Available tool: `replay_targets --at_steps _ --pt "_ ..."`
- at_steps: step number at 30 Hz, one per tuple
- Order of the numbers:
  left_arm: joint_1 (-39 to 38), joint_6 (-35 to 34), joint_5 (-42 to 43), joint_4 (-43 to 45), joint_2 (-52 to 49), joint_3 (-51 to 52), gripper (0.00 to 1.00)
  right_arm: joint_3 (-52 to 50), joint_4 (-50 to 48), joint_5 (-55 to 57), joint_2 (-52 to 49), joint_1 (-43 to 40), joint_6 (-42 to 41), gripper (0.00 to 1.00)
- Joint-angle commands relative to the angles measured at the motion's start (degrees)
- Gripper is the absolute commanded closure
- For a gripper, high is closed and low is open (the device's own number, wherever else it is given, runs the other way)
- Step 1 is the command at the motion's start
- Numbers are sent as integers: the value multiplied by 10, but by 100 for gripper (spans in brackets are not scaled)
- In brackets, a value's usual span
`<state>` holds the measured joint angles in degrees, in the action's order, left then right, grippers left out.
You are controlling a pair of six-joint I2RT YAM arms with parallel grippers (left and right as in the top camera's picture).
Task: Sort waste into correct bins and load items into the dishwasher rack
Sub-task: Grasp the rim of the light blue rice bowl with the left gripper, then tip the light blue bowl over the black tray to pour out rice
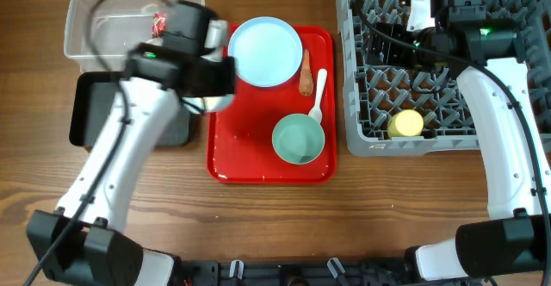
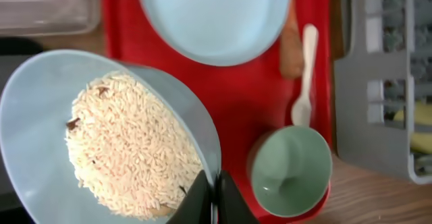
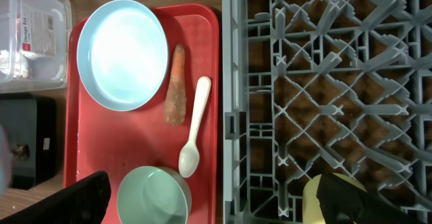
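Currently, left gripper jaws are clenching the rice plate at the edge of the red tray, rice undumped. Right gripper jaws are hanging released above the dishwasher rack. Empty plate, green bowl, spoon and carrot are awaiting sorting.

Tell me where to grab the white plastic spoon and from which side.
Take the white plastic spoon at mid-handle, straight from above, pinching across its narrow width. It lies flat on the red plastic tray, scoop end by the pale green bowl, an orange carrot piece beside the handle's far end; mid-handle likely gives most room.
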<state>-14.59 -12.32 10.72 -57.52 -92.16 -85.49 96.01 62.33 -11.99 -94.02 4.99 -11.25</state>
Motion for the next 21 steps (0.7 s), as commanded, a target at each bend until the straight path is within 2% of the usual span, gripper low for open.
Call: replay_targets --at_steps 1,5,9,15,21 --pt "115 58 129 -18 -2 -8 96 -1 0 -9 -9 0 8 0" --pt "230 120 235 -30 -21 -8 96 -1 1 -9 -9 0 8 0" --pt "302 197 347 -38 -59 -8 96 -1 1 -9 -9 0 8 0" --pt "337 242 458 -42 -127 -8 96 -1 1 -9 -9 0 8 0" --pt "365 256 514 -62 -167 -8 96 -1 1 -9 -9 0 8 0"
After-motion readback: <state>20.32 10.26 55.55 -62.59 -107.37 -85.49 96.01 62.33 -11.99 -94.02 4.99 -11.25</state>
